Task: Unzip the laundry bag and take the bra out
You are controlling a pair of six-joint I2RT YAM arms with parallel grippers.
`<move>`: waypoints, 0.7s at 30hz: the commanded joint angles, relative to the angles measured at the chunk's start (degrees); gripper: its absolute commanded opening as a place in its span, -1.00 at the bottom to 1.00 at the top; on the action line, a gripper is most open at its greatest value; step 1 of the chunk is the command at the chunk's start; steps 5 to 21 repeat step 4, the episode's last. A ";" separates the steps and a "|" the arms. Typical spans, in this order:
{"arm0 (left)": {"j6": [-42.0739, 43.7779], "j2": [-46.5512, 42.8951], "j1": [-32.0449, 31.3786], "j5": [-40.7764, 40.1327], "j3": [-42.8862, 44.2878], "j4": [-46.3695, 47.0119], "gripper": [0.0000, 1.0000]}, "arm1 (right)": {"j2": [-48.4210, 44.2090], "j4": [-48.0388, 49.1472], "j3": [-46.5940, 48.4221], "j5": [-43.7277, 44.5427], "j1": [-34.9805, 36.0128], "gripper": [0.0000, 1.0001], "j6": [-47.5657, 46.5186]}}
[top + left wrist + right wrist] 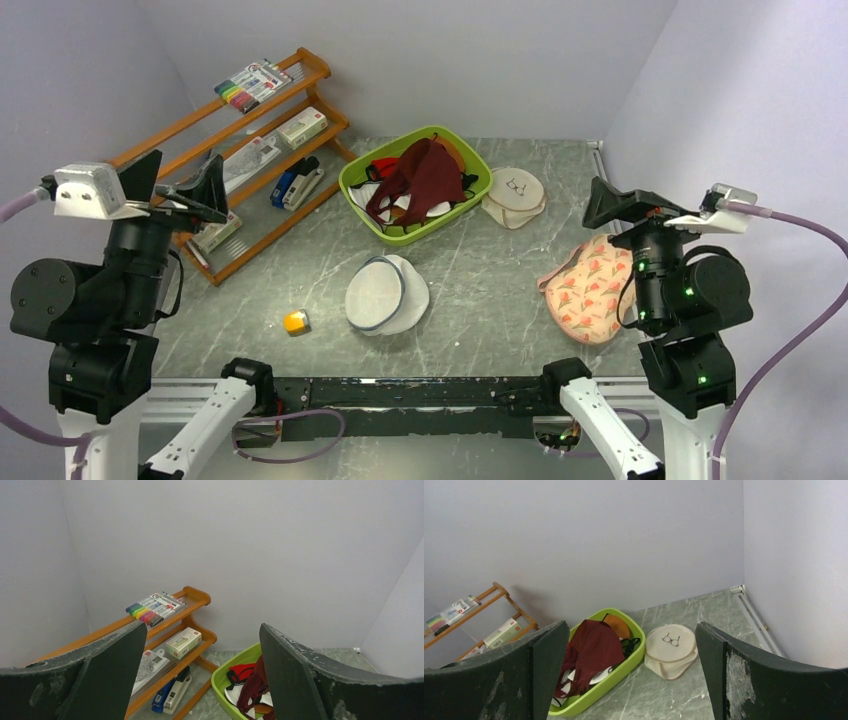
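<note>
The laundry bag (386, 295), white mesh with a dark zipper rim, lies on the table in front of the arms, its two halves splayed and overlapping. The maroon bra (425, 172) lies draped on top of clothes in the green basket (350, 187) at the back. It also shows in the left wrist view (252, 685) and the right wrist view (591, 647). My left gripper (185, 182) (200, 630) is open and empty, raised at the left. My right gripper (625, 212) (631, 627) is open and empty, raised at the right.
A cream round pouch (515, 195) lies right of the basket. A peach floral pouch (590, 285) lies under my right gripper. A wooden rack (250, 150) with stationery stands at the back left. A small yellow object (296, 322) sits left of the bag. A red garment (242, 672) lies in the basket.
</note>
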 commanded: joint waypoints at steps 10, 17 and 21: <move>-0.56 1.37 -0.24 0.97 0.33 -0.48 0.89 | -1.46 -0.18 -0.28 1.14 0.23 1.00 -0.76; -0.56 1.37 -0.24 0.97 0.33 -0.48 0.89 | -1.46 -0.18 -0.28 1.14 0.23 1.00 -0.76; -0.56 1.37 -0.24 0.97 0.33 -0.48 0.89 | -1.46 -0.18 -0.28 1.14 0.23 1.00 -0.76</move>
